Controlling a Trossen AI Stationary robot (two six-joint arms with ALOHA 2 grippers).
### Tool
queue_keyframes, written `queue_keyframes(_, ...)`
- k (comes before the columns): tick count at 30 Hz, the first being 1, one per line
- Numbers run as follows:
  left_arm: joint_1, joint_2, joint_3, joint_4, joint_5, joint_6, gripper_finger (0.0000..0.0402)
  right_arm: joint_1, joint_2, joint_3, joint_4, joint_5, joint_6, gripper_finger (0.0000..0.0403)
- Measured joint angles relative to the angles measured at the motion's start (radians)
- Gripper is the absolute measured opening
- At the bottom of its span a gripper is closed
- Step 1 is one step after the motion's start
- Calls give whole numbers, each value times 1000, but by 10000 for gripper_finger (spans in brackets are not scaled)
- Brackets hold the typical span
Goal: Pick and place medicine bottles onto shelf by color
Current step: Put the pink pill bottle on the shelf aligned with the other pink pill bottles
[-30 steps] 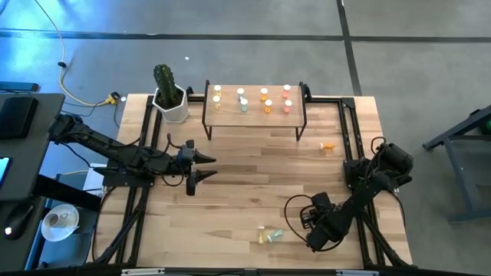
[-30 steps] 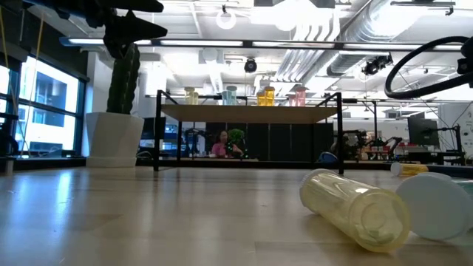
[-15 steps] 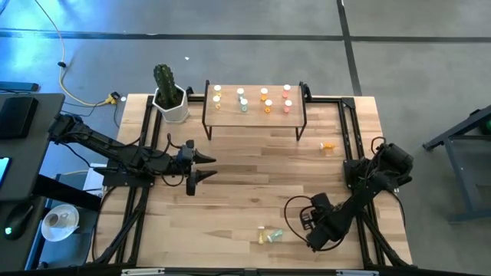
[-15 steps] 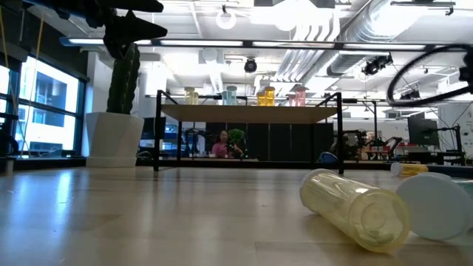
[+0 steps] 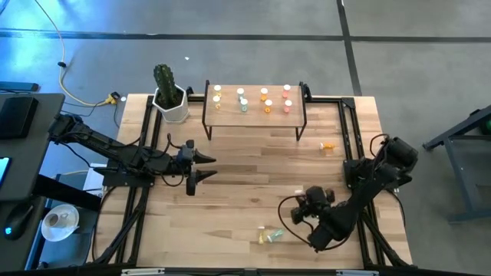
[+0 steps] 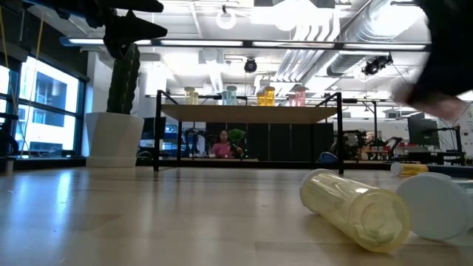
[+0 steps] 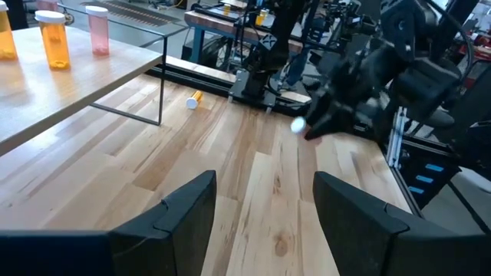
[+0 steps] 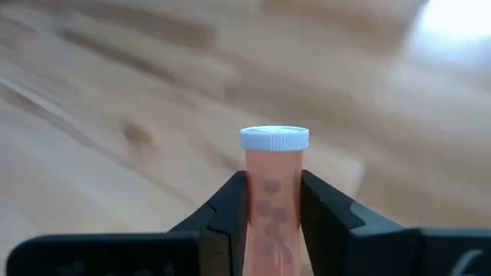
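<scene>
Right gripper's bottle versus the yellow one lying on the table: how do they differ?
The pink bottle is clamped in the right gripper, off the table; the yellow bottle lies loose on its side. Pink body versus pale yellow. The pink one's white cap shows; the yellow one's cannot be told.

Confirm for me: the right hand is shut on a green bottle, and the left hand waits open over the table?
Not quite: the bottle clamped in the right hand is pink-red with a white cap, as the right wrist view shows. The left hand does wait open over the table.

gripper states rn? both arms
Left gripper: open, empty, hovering over the table's left side.
Right gripper: shut on a pink-red medicine bottle, white cap forward.
</scene>
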Motion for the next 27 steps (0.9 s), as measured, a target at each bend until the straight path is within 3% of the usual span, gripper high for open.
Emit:
queue_keyframes(7,2,0,0,30,-42,83,209,-67,-99,0,6,278,-183,85)
queue_keyframes(15,2,0,0,127,-57,229,209,-157,-227,0,45,451,-410,85)
queue_keyframes(22,2,0,0,190,-25,244,209,-218,-338,0,273,443,-810,85)
queue_keyframes(27,3,0,0,239,-21,244,209,-279,-407,0,525,306,-1194,85)
